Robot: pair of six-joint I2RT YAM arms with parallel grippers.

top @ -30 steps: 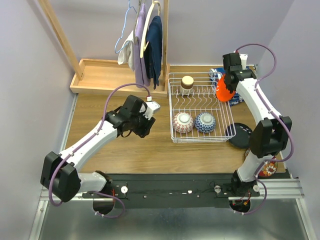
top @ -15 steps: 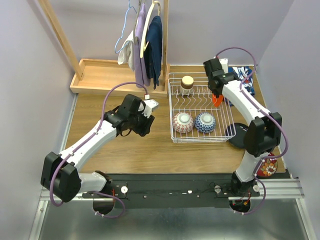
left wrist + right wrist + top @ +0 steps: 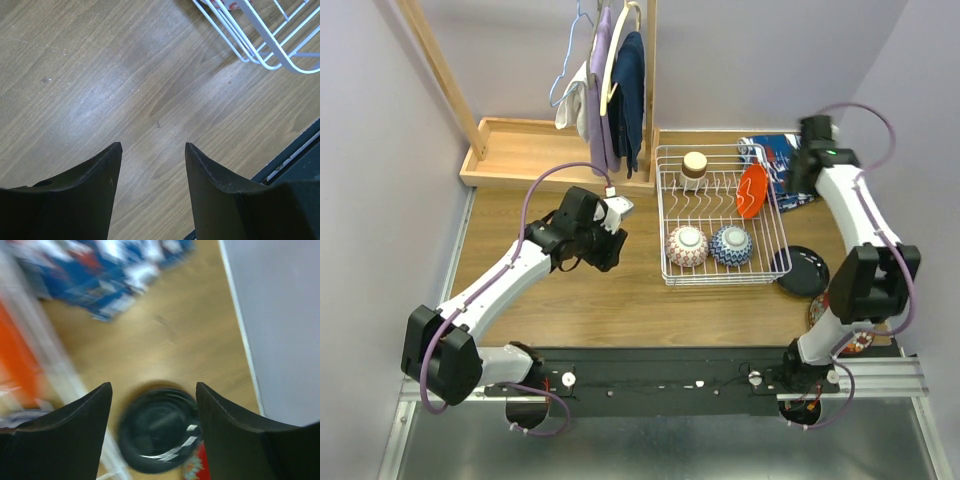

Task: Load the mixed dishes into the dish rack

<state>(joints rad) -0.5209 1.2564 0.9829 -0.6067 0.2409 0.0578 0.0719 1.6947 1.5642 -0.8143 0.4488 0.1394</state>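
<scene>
- Where pale lilac walls close in on three sides, a wooden table [image 3: 590,300] with plain grain carries everything. A shallow wooden tray [image 3: 520,150] sits at its far left, and clothes on hangers [image 3: 615,80] hang from a wooden frame beside the tray.
- The dish rack [image 3: 663,215] stands right of centre on the table. Inside it a tan cup [image 3: 694,165] stands at the far end and an orange plate [image 3: 751,190] leans on edge among the tines on the right side. A red-white bowl [image 3: 686,245] and a blue-patterned bowl [image 3: 730,244] sit side by side at the near end.
- A glossy black plate [image 3: 803,270] lies flat on the table just outside the rack's near right corner. A red dish [image 3: 860,338] shows partly behind the right arm's base. A blue-red patterned cloth [image 3: 778,165] lies just beyond the rack's far right corner.
- The left gripper [image 3: 152,146] hovers over bare wood to the left of the rack, its fingers spread with nothing between them. A corner of the rack shows at the top right of its wrist view, well apart from the fingertips.
- The right gripper [image 3: 152,385] hangs over the table to the right of the rack, fingers spread and holding nothing. In its blurred wrist view the black plate lies on the wood below the gap between the fingers. The orange plate and the rack wires lie off to the left, apart from both fingers.
- The cloth's print is too blurred to read as writing.
</scene>
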